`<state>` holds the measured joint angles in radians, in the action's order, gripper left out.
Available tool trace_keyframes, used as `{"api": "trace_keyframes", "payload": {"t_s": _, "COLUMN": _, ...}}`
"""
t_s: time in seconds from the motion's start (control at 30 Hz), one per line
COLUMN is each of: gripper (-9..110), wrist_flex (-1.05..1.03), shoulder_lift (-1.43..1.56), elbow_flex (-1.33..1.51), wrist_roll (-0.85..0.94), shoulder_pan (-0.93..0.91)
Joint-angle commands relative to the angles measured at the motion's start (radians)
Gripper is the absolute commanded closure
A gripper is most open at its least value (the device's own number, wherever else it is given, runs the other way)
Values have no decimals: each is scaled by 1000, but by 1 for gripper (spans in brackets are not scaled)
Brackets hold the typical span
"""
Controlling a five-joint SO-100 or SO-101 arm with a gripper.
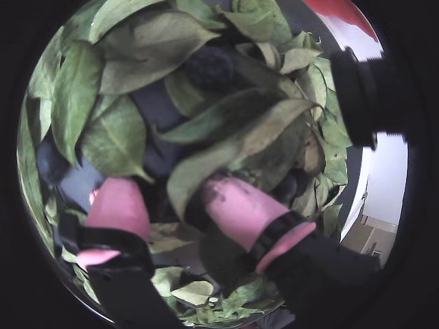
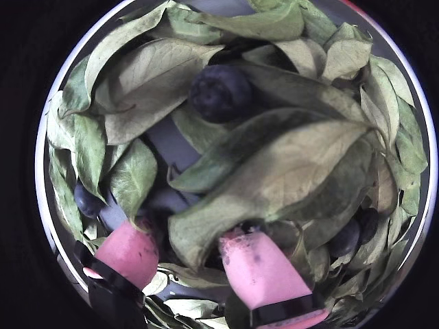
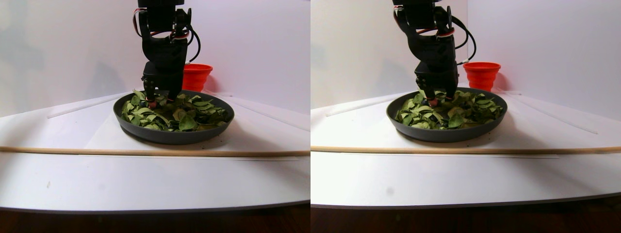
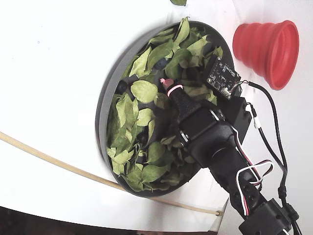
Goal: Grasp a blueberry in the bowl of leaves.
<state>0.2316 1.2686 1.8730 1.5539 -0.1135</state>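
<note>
The gripper (image 2: 188, 250) is down among the leaves (image 2: 274, 164) in the dark-grey bowl (image 4: 105, 105), its two pink-tipped fingers (image 2: 257, 264) spread fairly wide and closed on nothing. In a wrist view both tips press into the leaf litter at the near edge of the picture, with a big pale leaf lying across the gap between them.

The clearest blueberry (image 2: 219, 92) sits straight ahead of the fingers, toward the far side of that wrist view and slightly left of the right finger, well apart from both tips. It is round, so no long axis matters; only direction counts. It is half tucked under curled leaves, with bare bowl floor showing just below it. In the other wrist view the same blueberry (image 1: 209, 67) again lies beyond the fingertips.

A second berry (image 2: 88, 200) lies at the left, just beside the left finger (image 2: 130, 252) but outside the opening. A third dark berry (image 2: 345, 238) shows at the right, partly hidden by leaves.

My judgement: the jaws need to travel forward along the bowl floor to straddle the far berry, and the large leaf between may get pinched instead.

The red cup (image 4: 266, 46) stands outside the bowl, clear of the work.
</note>
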Motion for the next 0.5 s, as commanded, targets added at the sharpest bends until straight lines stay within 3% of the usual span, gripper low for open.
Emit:
{"api": "trace_keyframes", "payload": {"t_s": 0.0, "gripper": 84, "wrist_flex": 21, "shoulder_lift": 23, "elbow_flex": -41, "wrist_roll": -3, "shoulder_pan": -2}}
{"api": "trace_keyframes", "payload": {"t_s": 0.47, "gripper": 89, "wrist_flex": 28, "shoulder_lift": 18, "elbow_flex": 6, "wrist_roll": 12, "shoulder_pan": 2}}
